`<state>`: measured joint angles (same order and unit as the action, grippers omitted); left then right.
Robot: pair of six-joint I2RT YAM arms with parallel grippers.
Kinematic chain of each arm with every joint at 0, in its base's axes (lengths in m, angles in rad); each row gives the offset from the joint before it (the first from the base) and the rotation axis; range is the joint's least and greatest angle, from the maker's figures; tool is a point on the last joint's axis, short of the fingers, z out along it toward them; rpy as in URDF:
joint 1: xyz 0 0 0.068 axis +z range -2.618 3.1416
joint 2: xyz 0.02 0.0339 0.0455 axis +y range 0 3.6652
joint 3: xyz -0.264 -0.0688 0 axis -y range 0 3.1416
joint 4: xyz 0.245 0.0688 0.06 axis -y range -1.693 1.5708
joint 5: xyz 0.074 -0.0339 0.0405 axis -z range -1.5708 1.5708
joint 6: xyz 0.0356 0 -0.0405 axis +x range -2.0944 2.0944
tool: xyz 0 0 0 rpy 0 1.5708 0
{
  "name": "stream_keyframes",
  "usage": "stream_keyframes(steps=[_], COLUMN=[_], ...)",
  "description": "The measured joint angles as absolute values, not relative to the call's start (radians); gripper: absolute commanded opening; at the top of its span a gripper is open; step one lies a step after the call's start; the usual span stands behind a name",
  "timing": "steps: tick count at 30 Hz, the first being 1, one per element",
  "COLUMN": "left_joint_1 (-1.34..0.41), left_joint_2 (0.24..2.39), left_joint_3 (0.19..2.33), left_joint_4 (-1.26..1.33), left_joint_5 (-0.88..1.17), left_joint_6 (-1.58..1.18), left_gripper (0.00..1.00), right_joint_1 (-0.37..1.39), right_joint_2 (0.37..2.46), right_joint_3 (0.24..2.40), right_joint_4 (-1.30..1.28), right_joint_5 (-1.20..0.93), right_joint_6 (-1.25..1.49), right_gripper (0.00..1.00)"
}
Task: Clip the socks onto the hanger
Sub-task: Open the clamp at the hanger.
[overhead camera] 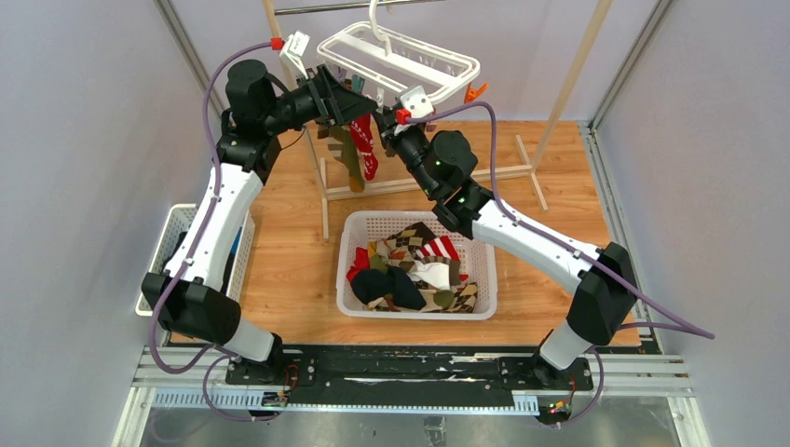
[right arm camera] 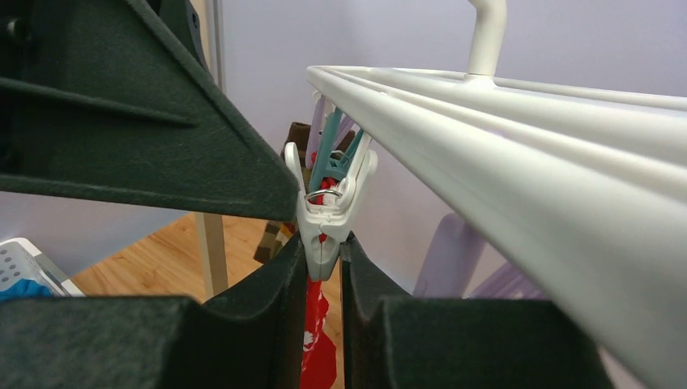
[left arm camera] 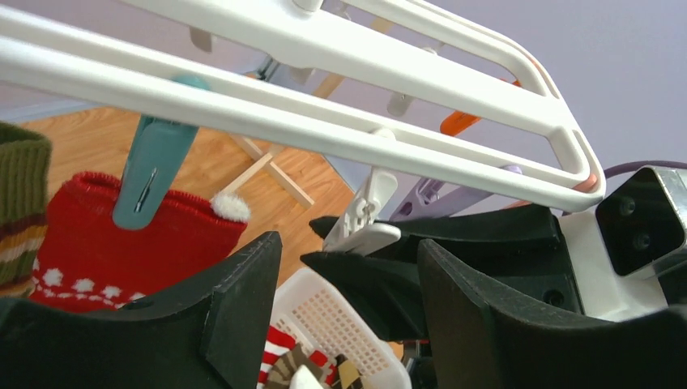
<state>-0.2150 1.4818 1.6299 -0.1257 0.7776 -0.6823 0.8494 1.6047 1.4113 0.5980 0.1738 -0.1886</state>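
The white hanger (overhead camera: 401,58) hangs from its hook at the top centre. A red sock (overhead camera: 366,147) and an olive-striped sock (overhead camera: 347,156) dangle from it. In the left wrist view a teal clip (left arm camera: 152,170) holds the red sock (left arm camera: 97,243). My right gripper (right arm camera: 324,271) is shut on a white clip (right arm camera: 328,215) under the hanger rail (right arm camera: 502,154), squeezing it. My left gripper (left arm camera: 348,300) stands open just beside that white clip (left arm camera: 366,212), with nothing between its fingers. More socks (overhead camera: 415,270) lie in the basket.
A white mesh basket (overhead camera: 347,303) sits mid-table below the hanger. A wooden rack (overhead camera: 559,102) with a metal bar stands behind it. A second white basket (overhead camera: 166,244) with blue cloth sits at the left edge. The two grippers are close together under the hanger.
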Motion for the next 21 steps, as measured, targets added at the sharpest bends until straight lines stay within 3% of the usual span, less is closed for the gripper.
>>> stream_keyframes(steps=[7, 13, 21], left_joint_1=[-0.234, -0.242, -0.245], left_joint_2=[1.516, 1.539, 1.548], left_joint_3=[1.670, 1.704, 1.702], left_joint_4=[-0.084, -0.071, -0.069], left_joint_5=[0.781, 0.777, 0.773], left_joint_6=[-0.710, -0.707, -0.688], left_gripper=[0.57, 0.38, 0.34], right_joint_1=[0.849, 0.849, 0.849], right_joint_2=[1.605, 1.605, 1.604], right_joint_3=[1.433, 1.435, 1.435], right_joint_4=[0.556, 0.548, 0.544], right_joint_5=[0.157, 0.157, 0.149], right_joint_6=[-0.165, -0.141, -0.086], right_gripper=[0.00, 0.00, 0.03])
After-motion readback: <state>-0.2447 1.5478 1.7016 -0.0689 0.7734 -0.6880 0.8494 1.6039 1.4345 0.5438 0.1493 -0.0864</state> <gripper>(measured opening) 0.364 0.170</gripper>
